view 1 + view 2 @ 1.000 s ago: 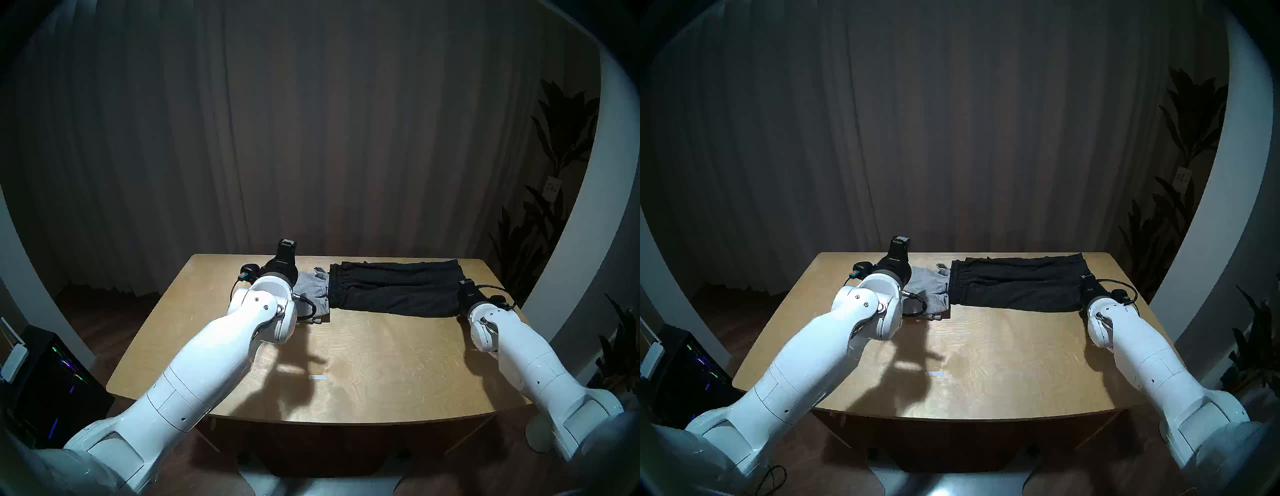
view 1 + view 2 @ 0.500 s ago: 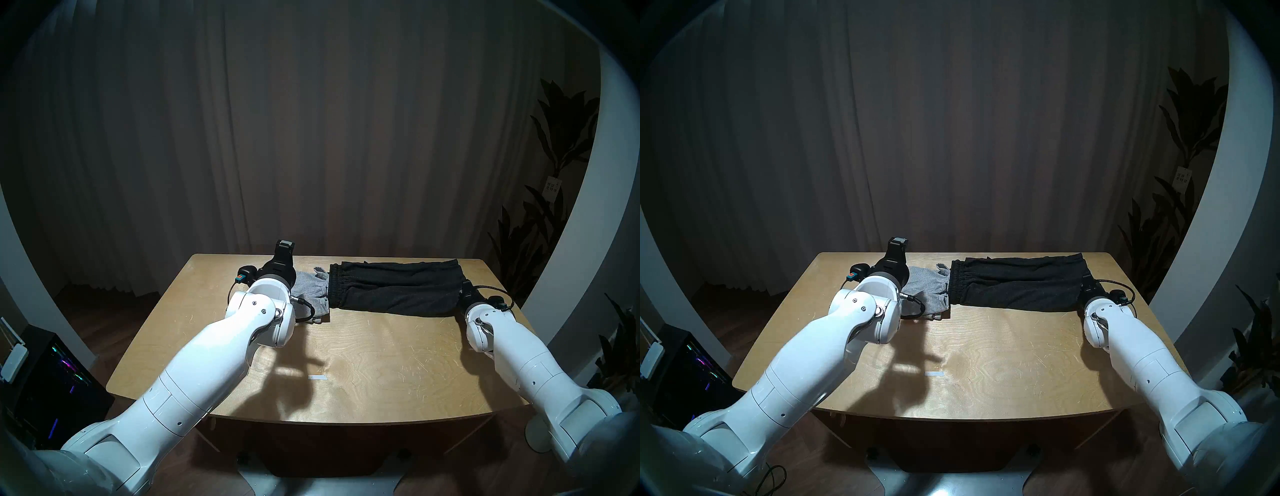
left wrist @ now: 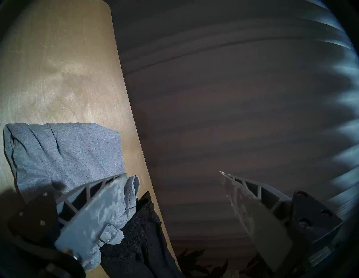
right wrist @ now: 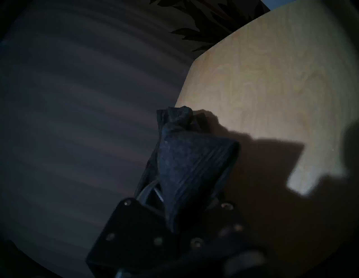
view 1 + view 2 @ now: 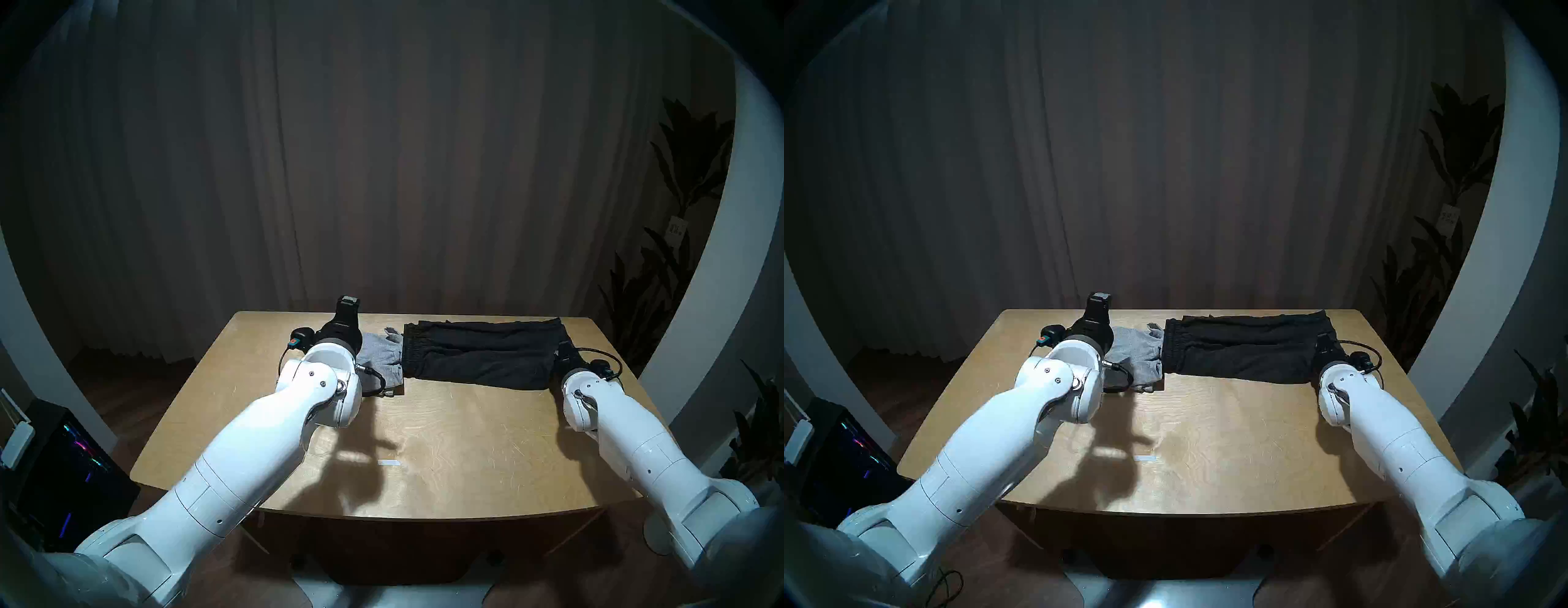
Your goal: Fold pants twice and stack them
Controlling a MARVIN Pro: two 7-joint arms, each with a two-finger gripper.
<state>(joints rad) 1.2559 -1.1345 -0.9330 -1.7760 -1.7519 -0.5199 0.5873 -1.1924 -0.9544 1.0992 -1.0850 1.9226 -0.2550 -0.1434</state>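
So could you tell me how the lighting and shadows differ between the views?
Head views: fisheye with dark rim, light pooled on the table, arm shadows falling toward the near edge. Left wrist: sharp, grey shorts lit. Right wrist: dim, black shorts in the right gripper casting a hard shadow.

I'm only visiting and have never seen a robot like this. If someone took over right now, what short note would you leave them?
Right gripper: shut on the right end of the black shorts, pinching the fabric.
Left gripper: open, holding nothing, over the grey shorts.
Both pairs lie along the far edge of the table; the grey pair's edge overlaps the black waistband.
Done: the grey pair looks folded small; the black pair looks folded lengthwise once.
Left: bring the black pair's right end across for its second fold, then stack the two.
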